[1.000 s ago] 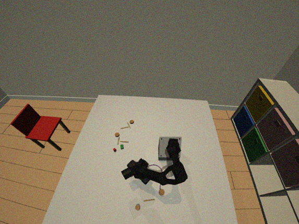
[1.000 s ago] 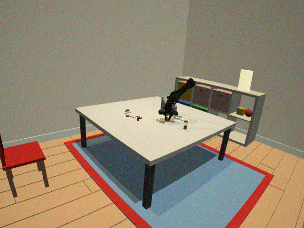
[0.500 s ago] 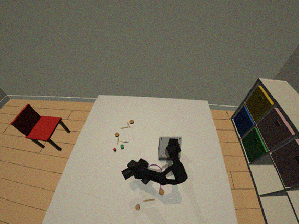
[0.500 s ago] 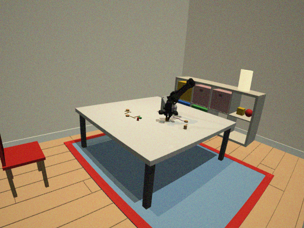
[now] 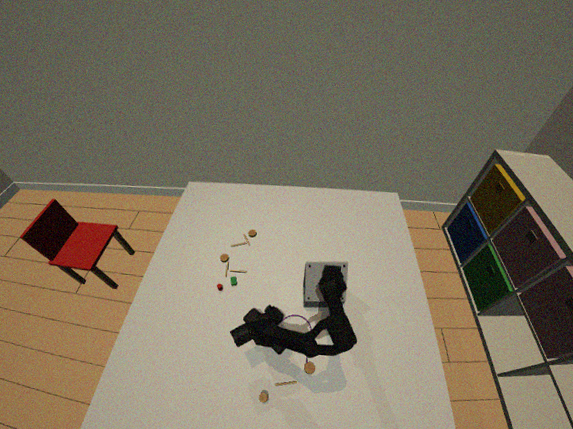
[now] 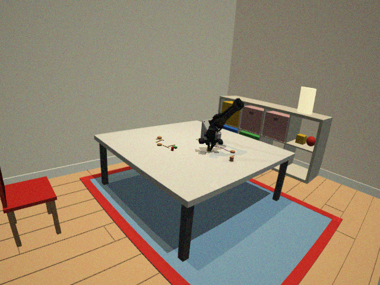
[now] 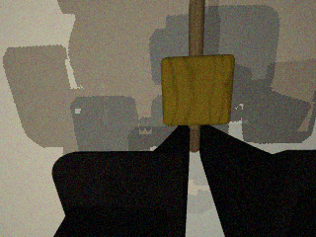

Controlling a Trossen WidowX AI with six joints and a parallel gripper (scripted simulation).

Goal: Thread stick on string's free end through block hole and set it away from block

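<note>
The wooden block (image 7: pixel 197 90) is yellow-brown and sits on the table, close in front of the fingertips. The stick (image 7: pixel 197 27) passes through the block's hole, with a long part on the far side and a short end on the near side. My gripper (image 7: pixel 192 130) (image 6: pixel 210 149) is shut on that short end, with the fingertips close to the block's near face. The purple string (image 5: pixel 296 315) (image 6: pixel 223 148) curves across the table from the round button (image 5: pixel 309 367) (image 6: pixel 232 151) toward the gripper. The string's joint to the stick is out of the wrist view. The arm hides the block in the top view.
A loose stick (image 5: pixel 286 383) and another round button piece (image 5: pixel 264 396) lie near the string's button. Several loose sticks, two round buttons, a green piece (image 5: pixel 233 281) and a red piece (image 5: pixel 220 287) lie off to the left. The arm's grey base (image 5: pixel 316 282) stands behind.
</note>
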